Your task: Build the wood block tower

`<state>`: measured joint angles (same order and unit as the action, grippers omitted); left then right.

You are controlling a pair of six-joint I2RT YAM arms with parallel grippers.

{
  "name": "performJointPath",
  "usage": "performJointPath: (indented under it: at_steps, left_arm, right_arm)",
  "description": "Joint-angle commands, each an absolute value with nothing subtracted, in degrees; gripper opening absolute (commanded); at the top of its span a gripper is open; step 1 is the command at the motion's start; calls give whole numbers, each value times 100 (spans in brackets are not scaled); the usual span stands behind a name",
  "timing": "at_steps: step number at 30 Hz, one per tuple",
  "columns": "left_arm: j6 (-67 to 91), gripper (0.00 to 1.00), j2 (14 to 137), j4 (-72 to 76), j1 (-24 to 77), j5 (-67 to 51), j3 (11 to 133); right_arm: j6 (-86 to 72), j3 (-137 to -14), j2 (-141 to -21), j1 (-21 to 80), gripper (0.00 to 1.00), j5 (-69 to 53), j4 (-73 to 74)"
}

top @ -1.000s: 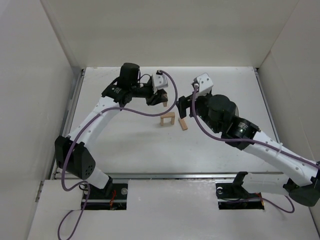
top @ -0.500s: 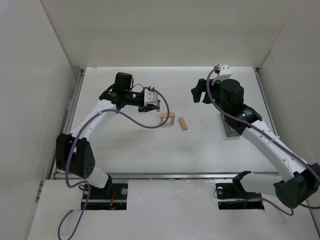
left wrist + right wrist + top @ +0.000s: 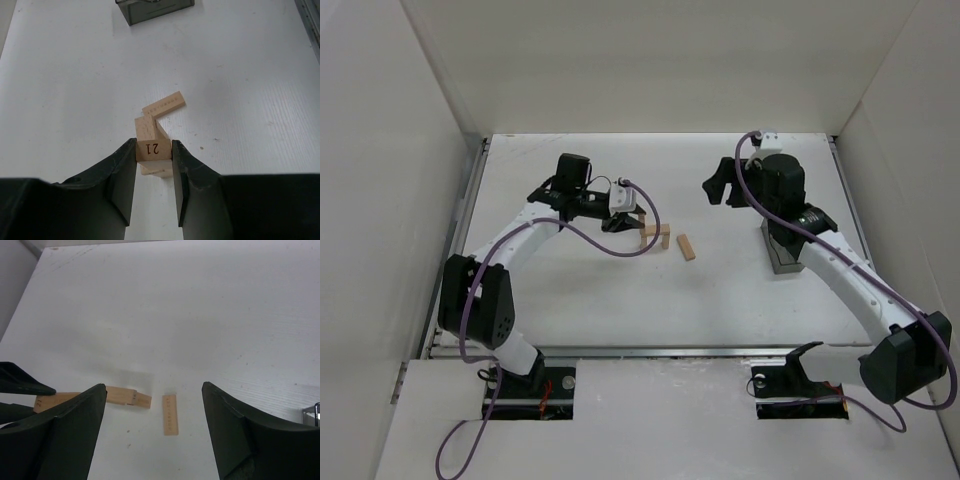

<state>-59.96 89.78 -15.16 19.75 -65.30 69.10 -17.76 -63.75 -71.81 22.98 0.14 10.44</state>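
White walls (image 3: 430, 90) box in the pale surface (image 3: 620, 300). Above it the right hand (image 3: 716, 186) has drawn back from the blocks, its jaws wide and empty. The left hand (image 3: 154, 150) has dropped low and grips a numbered block (image 3: 154, 148) narrowly. A grey bin (image 3: 150, 10) sits far beyond its fingertips. The wood block tower (image 3: 656, 237) stands at those fingertips, and the loose plank (image 3: 686, 247) lies flat just beyond it. With the right hand clear, the left likely seats this block; that plank looks next.
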Motion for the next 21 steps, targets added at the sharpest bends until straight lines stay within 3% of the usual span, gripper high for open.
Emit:
performJointPath:
  at_steps: [1, 21]
  left_arm:
    - [-5057, 0, 8965, -494, 1925, -6882, 6732]
    - [-4676, 0, 9070, 53, 1925, -6381, 6469]
  right_arm:
    - [-1828, -6381, -7163, 2250, 82, -167, 624]
    - [-1828, -6275, -7163, 2092, 82, -325, 624]
